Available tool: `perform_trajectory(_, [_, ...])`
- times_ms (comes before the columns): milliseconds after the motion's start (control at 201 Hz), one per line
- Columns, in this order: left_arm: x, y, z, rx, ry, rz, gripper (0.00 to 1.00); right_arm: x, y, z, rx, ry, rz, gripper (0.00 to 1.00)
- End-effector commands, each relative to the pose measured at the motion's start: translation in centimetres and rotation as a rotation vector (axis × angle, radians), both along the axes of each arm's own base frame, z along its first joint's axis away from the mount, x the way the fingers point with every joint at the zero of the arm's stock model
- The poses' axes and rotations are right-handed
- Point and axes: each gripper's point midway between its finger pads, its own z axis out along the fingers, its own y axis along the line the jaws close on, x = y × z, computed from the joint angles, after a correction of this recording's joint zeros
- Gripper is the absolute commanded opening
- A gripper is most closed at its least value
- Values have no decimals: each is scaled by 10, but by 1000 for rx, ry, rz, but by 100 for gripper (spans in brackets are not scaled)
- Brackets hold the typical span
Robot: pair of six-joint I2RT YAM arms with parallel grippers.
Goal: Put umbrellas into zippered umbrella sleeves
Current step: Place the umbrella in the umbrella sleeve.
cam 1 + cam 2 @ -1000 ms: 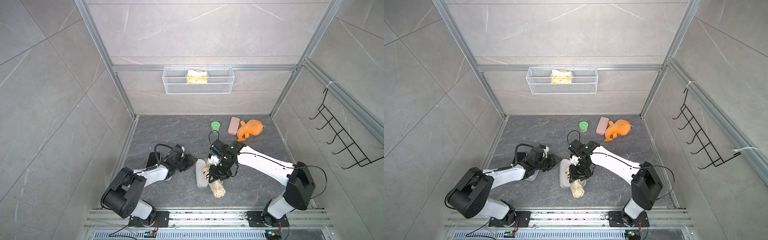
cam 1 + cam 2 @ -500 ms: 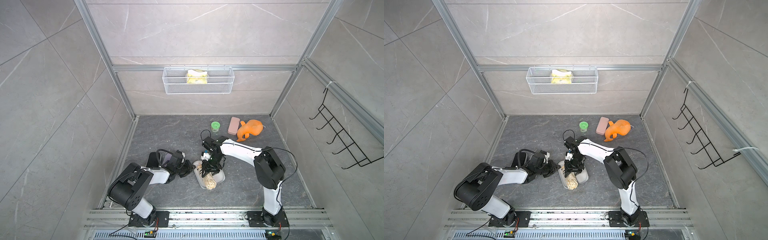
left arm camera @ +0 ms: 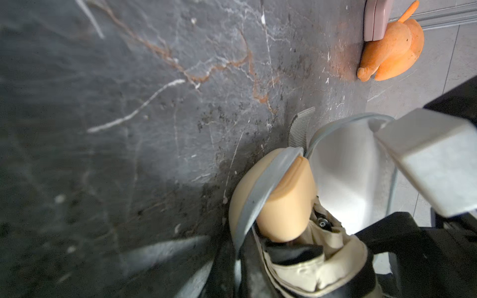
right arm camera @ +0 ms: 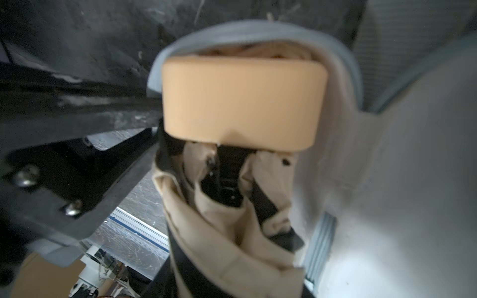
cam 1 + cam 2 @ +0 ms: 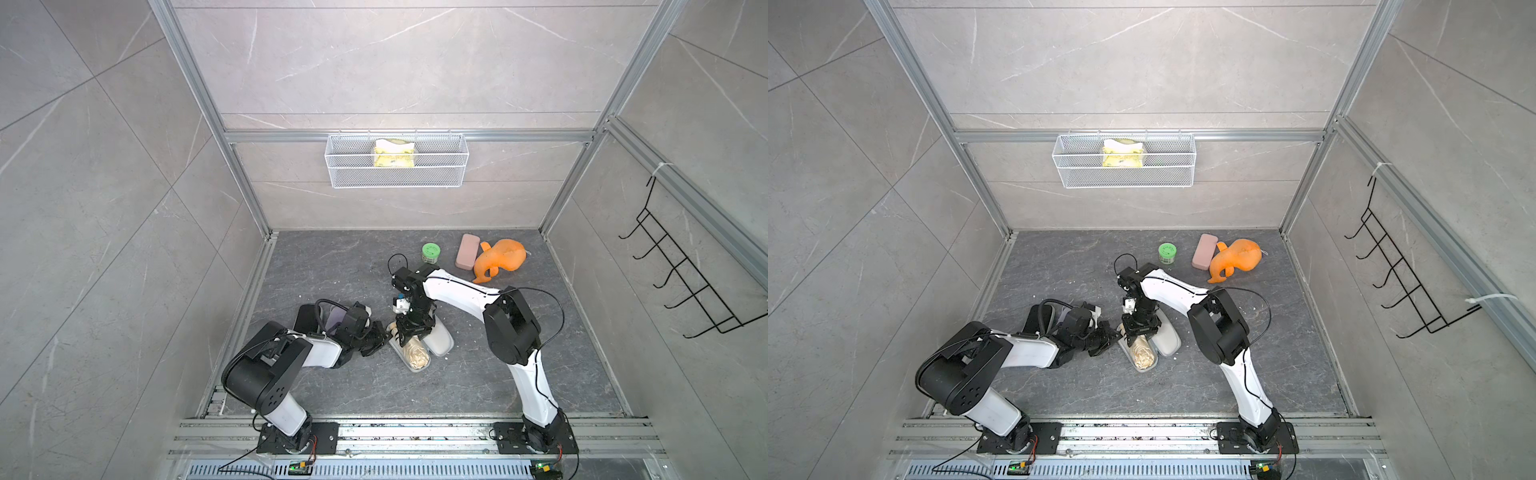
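The cream sleeve (image 5: 441, 341) (image 5: 1168, 338) lies open on the dark floor, showing its pale lining (image 3: 343, 175) (image 4: 413, 154). The beige umbrella (image 5: 417, 354) (image 5: 1143, 353) lies in the sleeve's left half, its wooden handle (image 3: 286, 201) (image 4: 242, 103) at the far end. Over the handle end, my right gripper (image 5: 409, 332) (image 5: 1139, 330) is shut on the umbrella. My left gripper (image 5: 380, 338) (image 5: 1106, 338) is shut on the sleeve's grey zip rim (image 3: 260, 196) from the left. A black sleeve (image 5: 305, 318) and a lilac sleeve (image 5: 334, 320) lie behind my left arm, partly hidden.
At the back right of the floor are a green-lidded jar (image 5: 431, 252), a pink case (image 5: 467, 251) and an orange plush toy (image 5: 500, 264). A wire basket (image 5: 397, 174) hangs on the back wall and a black hook rack (image 5: 685, 286) on the right wall.
My left gripper has closed from open onto the sleeve's rim. My right gripper has carried the beige umbrella down into the sleeve's left half, and the sleeve now lies spread open.
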Motion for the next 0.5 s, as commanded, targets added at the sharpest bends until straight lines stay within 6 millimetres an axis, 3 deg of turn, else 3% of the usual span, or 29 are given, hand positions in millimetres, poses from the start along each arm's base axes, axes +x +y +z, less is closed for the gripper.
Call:
perform_trajectory(0, [5,-23,23,-57,-67,-97,0,1,7,-9,-6,-38,127,10])
perform_trajectory(199, [5,-26,30,-62,-78,-122,0,6,5,-26,-9,-76,155,16])
perform_trajectory(319, [5,-23,30,-48,-80,-119,0,14,7,-24,5,-133,159,36])
perform_trajectory(493, [2,-18,30,-37,-72,-101,0,19,9,1,47,-181,153,56])
